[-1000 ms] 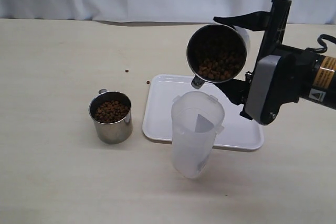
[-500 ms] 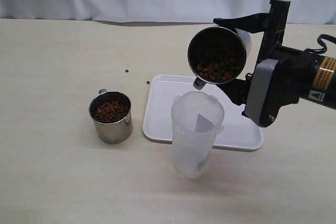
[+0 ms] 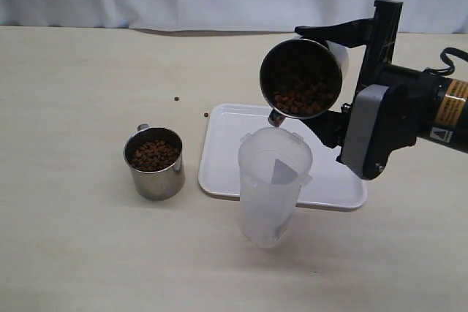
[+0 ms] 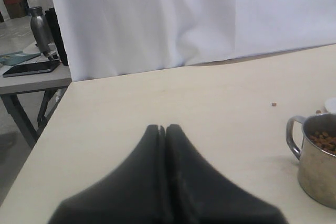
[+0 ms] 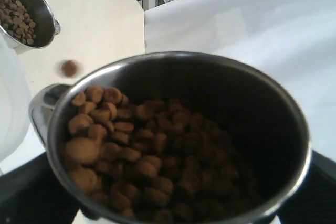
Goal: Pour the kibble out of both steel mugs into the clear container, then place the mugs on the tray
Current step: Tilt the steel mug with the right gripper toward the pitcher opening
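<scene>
One clear container (image 3: 274,180) stands nearest, hiding part of the one tray (image 3: 219,169). One upright mug (image 3: 154,169) sits on the tabletop (image 3: 80,246) left of the tray. One tilted mug (image 3: 301,78) hangs above the container, gripped by the right hand (image 3: 327,78). Both hold kibble (image 5: 121,150). Two stray pellets (image 3: 178,99) lie beyond. Only the left wrist view shows the left hand (image 4: 165,129), its fingers pressed together.

Right arm (image 3: 428,111): enters from the right edge of the exterior frame. Black body, grey wrist housing (image 3: 369,133), rolled so the jaws stand one above the other.

Right gripper (image 3: 319,78): upper right of centre in the exterior frame, held aloft. Black fingers (image 3: 336,32) are spread wide and clamped top and bottom on a steel mug (image 3: 296,60) that lies tipped on its side.

Left gripper (image 4: 163,129): lower centre of the left wrist frame. Its two black pads are pressed flat together, tips pointing up the frame.
</scene>
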